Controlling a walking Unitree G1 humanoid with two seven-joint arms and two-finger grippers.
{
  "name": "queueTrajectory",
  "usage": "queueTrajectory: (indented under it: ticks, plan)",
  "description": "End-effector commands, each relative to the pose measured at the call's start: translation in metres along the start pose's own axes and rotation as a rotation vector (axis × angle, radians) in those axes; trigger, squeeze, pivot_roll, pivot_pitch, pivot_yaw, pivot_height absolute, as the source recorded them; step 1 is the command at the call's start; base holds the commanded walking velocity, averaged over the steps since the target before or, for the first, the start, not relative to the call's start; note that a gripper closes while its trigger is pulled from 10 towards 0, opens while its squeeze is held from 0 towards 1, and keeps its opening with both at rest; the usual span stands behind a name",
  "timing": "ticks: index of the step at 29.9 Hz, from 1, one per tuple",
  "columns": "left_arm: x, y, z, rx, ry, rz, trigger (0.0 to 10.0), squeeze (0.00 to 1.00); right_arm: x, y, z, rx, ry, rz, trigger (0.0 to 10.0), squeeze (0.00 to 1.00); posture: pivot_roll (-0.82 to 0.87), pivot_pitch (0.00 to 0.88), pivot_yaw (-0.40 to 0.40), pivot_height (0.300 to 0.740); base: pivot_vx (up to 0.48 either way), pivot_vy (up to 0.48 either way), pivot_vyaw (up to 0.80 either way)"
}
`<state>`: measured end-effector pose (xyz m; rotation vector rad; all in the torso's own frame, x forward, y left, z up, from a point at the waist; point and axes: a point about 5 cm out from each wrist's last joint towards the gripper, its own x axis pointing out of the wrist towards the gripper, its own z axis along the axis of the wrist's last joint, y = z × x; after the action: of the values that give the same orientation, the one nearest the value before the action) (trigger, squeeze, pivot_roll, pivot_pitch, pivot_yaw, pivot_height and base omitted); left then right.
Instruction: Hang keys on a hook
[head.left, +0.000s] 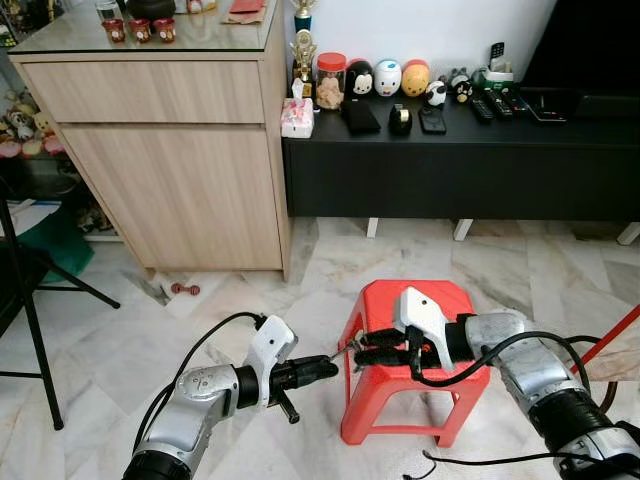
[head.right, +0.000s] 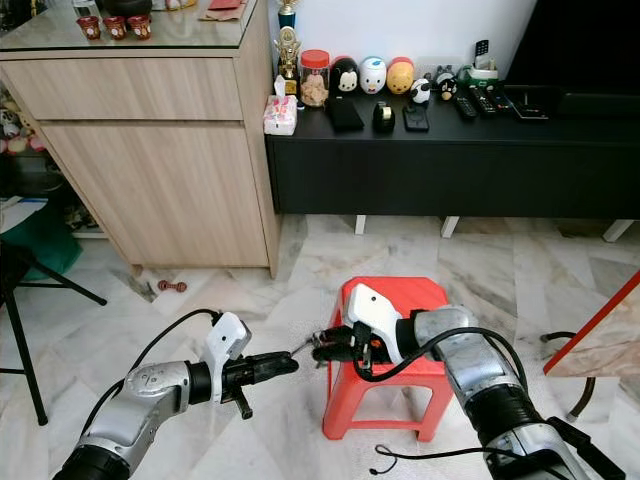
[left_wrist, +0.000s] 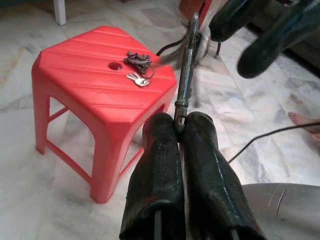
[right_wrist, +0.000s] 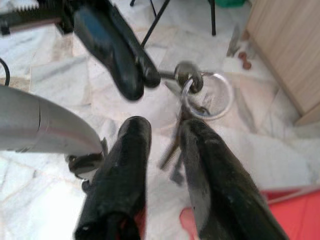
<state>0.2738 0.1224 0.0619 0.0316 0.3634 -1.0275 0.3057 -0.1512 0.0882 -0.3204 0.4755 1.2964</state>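
My left gripper is shut on the shank of a thin metal hook, held out level toward the red plastic stool. A key ring with blurred keys hangs at the hook's far end. My right gripper is right at that end, over the stool's left edge. Its fingers stand apart, with the dangling keys between them. In the left wrist view, another small bunch of keys lies on the stool top beside its centre hole.
A light wooden cabinet stands at the back left, and a low black console with ornaments and remotes at the back right. Black stand legs are on the left. Cables trail on the marble floor, and a red bar leans at the right.
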Motion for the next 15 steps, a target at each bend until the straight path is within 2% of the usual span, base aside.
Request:
queueTrajectory:
  ticks: [1,11,12,13,14,15]
  plan:
    - [-0.001,-0.002,0.001,0.012,-0.002,-0.007,0.0,0.0,-0.002,0.0,-0.002,-0.011,0.014,0.0,10.0,1.0,0.1,0.07,-0.05,0.74,0.0,0.0,0.0]
    - [-0.002,-0.002,0.001,0.01,-0.003,-0.005,0.0,0.0,-0.002,-0.003,-0.005,-0.009,0.019,-0.031,10.0,1.0,0.1,0.07,-0.049,0.74,0.0,0.0,0.0]
    - [-0.002,-0.002,0.001,0.01,-0.003,-0.004,0.0,0.0,-0.002,-0.004,-0.005,-0.011,0.021,-0.05,10.0,1.0,0.1,0.071,-0.049,0.74,0.0,0.0,0.0]
    - [-0.003,-0.002,0.0,0.01,0.0,0.002,0.0,0.0,-0.004,-0.014,-0.003,-0.02,0.01,-0.159,10.0,0.96,0.1,0.071,-0.049,0.74,0.0,0.0,0.0]
    - [-0.003,-0.001,-0.001,0.01,0.002,0.005,0.0,0.0,-0.006,-0.018,-0.001,-0.021,0.003,-0.208,10.0,0.96,0.1,0.071,-0.049,0.74,0.0,0.0,0.0]
    - [-0.004,-0.001,-0.002,0.01,0.005,0.011,0.0,0.0,-0.007,-0.022,0.0,-0.018,-0.003,-0.26,10.0,0.0,0.1,0.071,-0.049,0.74,0.0,0.0,0.0]
